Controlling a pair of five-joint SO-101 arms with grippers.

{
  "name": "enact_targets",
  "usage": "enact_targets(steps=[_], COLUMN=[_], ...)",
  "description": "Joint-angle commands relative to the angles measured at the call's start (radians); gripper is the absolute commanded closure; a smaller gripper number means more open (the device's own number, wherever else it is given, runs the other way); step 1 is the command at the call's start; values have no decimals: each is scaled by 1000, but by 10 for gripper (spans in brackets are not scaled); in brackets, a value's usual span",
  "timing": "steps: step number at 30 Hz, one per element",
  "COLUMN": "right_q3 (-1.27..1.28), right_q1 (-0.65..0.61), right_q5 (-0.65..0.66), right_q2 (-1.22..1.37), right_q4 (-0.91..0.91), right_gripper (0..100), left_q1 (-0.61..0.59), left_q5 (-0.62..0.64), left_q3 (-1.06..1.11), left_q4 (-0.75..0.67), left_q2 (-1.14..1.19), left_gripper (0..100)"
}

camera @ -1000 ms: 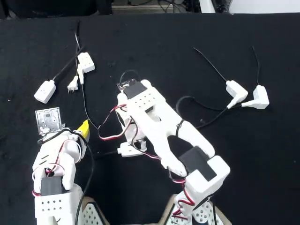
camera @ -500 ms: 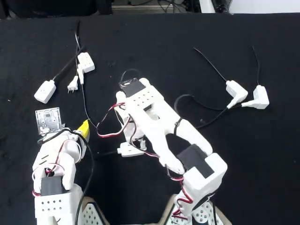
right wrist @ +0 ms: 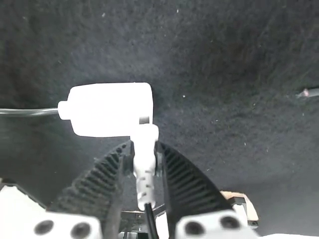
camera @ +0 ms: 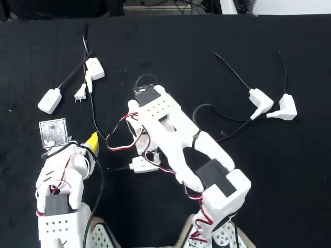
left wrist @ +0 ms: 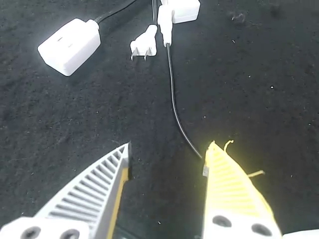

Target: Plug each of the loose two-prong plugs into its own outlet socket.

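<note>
My right gripper (right wrist: 143, 149) is shut on a white two-prong plug (right wrist: 144, 167), whose front end meets the side of a white outlet socket (right wrist: 107, 109) lying on the black mat. From above, that socket (camera: 138, 165) lies partly under the right arm, near the front. My left gripper (left wrist: 167, 149) hangs open over bare mat with nothing between its fingers, near the front left (camera: 89, 141). Beyond it lie a loose plug (left wrist: 143, 47) and a free socket (left wrist: 70, 45). Another socket (left wrist: 182, 9) has a plug (left wrist: 164, 25) at its side.
Two more white plug-and-socket pieces (camera: 260, 101) (camera: 286, 107) with black cords lie at the right. A square grey plate (camera: 53, 132) sits beside the left arm. A thin black cord (left wrist: 177, 114) runs past the tip of the left gripper's yellow finger. The black mat (camera: 186, 57) is bare at mid-back.
The right arm has crept a little to the left and away from the front, still holding the plug. The socket under it stayed in place. The left arm has not moved.
</note>
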Motion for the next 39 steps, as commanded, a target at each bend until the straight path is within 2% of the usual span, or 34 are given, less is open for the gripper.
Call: enact_targets(steps=[1, 28, 39], right_q3=[-41, -38, -177], right_q1=[-17, -26, -28], right_q5=[-8, -52, -43], right_q2=[-58, -22, 111], right_q4=[-2, -31, 74], right_gripper=[988, 987, 987], left_q1=[-8, -8, -8], left_q5=[5, 5, 5], left_q3=[-25, -25, -25], left_q4=[2, 2, 2], left_q2=[-11, -11, -11], left_gripper=[755, 755, 755])
